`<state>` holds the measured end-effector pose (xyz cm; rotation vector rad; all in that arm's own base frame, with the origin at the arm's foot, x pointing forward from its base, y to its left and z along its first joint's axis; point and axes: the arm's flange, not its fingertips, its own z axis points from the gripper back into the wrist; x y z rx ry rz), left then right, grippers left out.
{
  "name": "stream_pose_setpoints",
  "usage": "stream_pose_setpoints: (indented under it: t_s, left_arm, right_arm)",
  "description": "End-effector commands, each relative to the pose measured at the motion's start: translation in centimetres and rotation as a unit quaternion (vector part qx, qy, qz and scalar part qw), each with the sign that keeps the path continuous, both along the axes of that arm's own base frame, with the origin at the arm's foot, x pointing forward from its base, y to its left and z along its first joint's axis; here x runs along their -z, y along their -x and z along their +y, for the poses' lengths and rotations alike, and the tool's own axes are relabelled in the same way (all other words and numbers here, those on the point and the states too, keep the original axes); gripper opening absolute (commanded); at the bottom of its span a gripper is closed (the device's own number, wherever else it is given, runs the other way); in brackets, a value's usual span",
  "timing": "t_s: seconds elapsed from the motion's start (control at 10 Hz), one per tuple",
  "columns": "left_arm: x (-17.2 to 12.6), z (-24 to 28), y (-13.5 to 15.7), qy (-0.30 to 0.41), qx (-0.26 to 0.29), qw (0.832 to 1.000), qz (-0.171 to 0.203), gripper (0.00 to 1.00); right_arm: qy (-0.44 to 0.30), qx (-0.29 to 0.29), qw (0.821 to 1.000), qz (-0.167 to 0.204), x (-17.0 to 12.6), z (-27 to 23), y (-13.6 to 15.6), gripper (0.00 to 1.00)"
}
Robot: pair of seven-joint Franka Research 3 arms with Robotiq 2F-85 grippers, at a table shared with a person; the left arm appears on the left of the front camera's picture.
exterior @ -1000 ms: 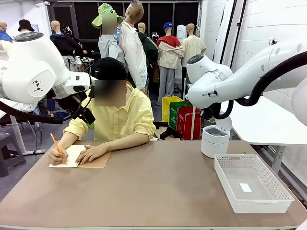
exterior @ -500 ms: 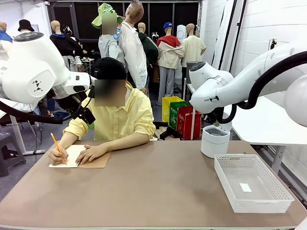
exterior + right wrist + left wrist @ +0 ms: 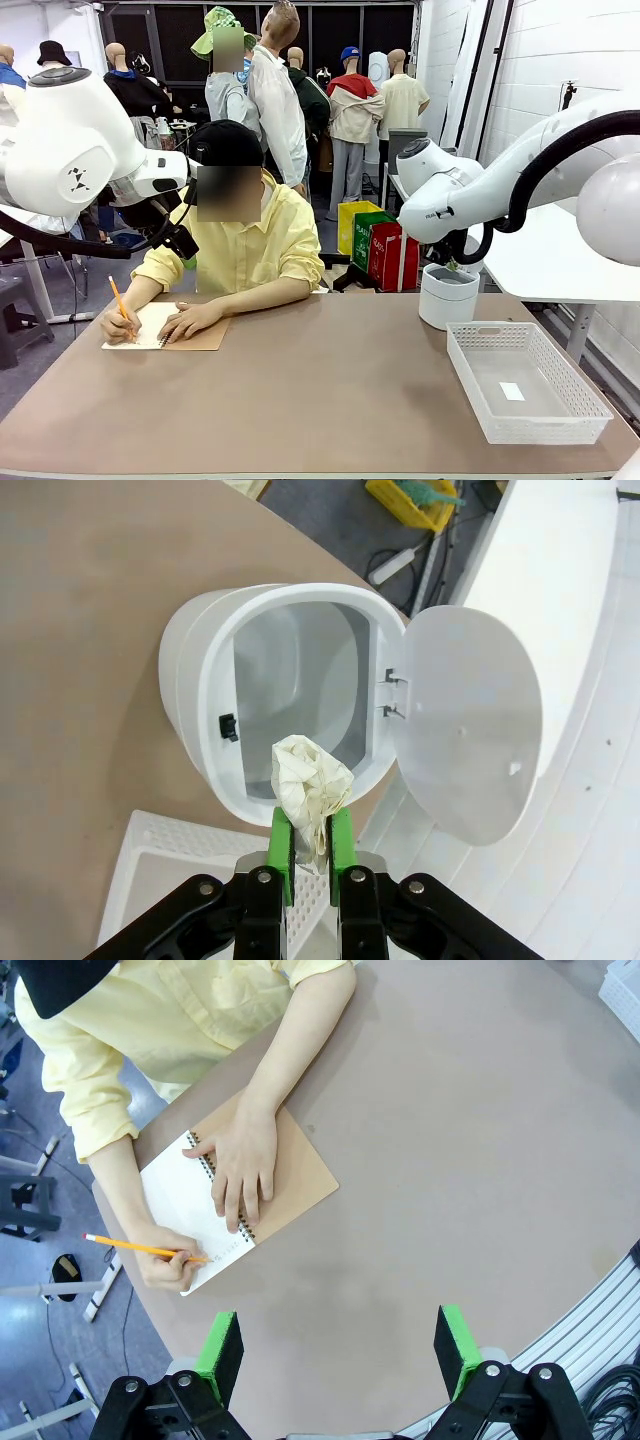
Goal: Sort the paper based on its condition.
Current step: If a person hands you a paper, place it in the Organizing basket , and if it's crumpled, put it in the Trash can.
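The right gripper (image 3: pixel 312 830) is clenched on a wad of crumpled paper (image 3: pixel 311 772), green pads pinching its lower end (the ball bulges above them). Straight beyond, at 12 o'clock, gapes the white bin (image 3: pixel 196 685), its lid (image 3: pixel 470 725) swung open toward 2 o'clock; the wad hangs over the bin's near rim. A white basket (image 3: pixel 150 865) lies at 8 o'clock. The left gripper (image 3: pixel 338 1345) is released, jaws wide above the table (image 3: pixel 450 1160), grasping nothing. At its 10 o'clock a person's hand (image 3: pixel 170 1263) holds a pencil (image 3: pixel 140 1248) on a notebook (image 3: pixel 300 1175).
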<state>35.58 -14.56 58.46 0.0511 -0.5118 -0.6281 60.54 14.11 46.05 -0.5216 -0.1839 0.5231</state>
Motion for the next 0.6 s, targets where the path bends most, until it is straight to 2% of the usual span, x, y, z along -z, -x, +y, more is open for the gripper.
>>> stream_pose_setpoints:
  t_s: [0.0, 0.5]
  left_arm:
    - [-0.1, 0.1, 0.0, 0.002, -0.001, 1.0, -0.002, 1.0]
    - [-0.1, 0.1, 0.0, 0.002, -0.001, 1.0, -0.002, 1.0]
  right_arm:
    - [0.014, 0.009, 1.0, -0.018, 0.1, 0.0, -1.1, 0.18]
    - [0.02, 0.019, 1.0, -0.011, 1.3, -0.3, -2.3, 0.18]
